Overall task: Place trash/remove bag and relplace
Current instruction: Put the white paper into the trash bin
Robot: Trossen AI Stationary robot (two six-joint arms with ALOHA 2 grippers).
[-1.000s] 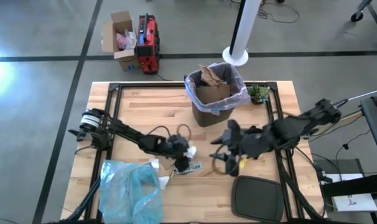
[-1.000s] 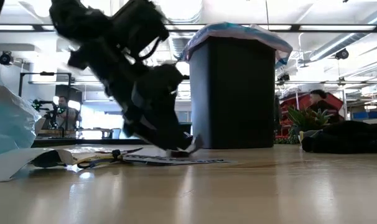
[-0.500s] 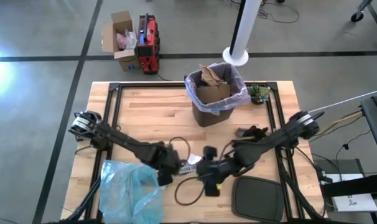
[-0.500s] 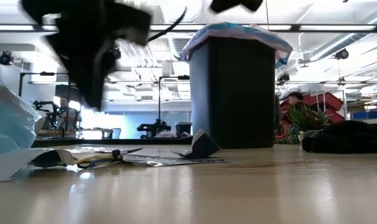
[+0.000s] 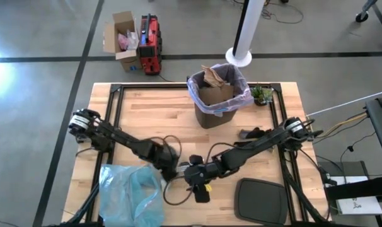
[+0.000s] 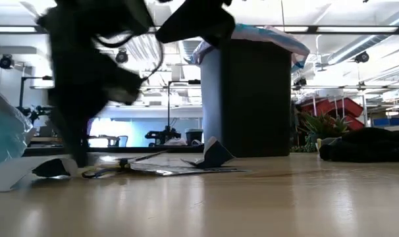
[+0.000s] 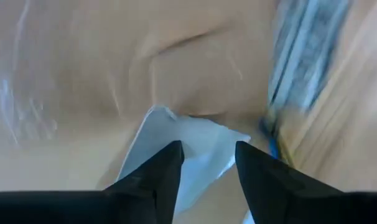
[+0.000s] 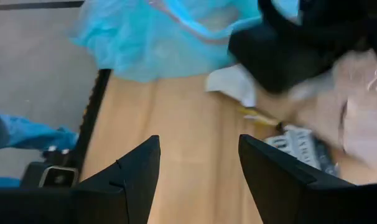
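The left tool (image 5: 169, 171) is down low near the front edge of the worktop (image 5: 147, 113), just beside the light-blue plastic bag (image 5: 131, 198) at the front-left corner. In the left wrist view its two fingers (image 7: 157, 177) stand a little apart over a white paper scrap (image 7: 185, 149); the scrap shows between them, but I cannot tell whether they pinch it or only straddle it. The right tool (image 5: 200, 184) has reached across to the same stretch of the front edge, close beside the left one. Its fingers (image 8: 129, 180) are about half open with bare wood between them, holding nothing.

The loose trash (image 6: 180, 164) — a white scrap, a printed wrapper and a dark folded piece sticking up — lies on the wood around both tools, well apart from the black bin (image 5: 217, 101). The bin stands near the middle of the back edge, with the bag (image 5: 196, 94) folded over its rim and cardboard pieces (image 5: 215, 79) already poking out of it.

The step in hand looks like gathering the last scraps, so the liner swap is not yet begun. The next move calls for a firm pinch on the thin paper, which lies flat and may slide, then a lift clear of the other arm before carrying it back over the bin.
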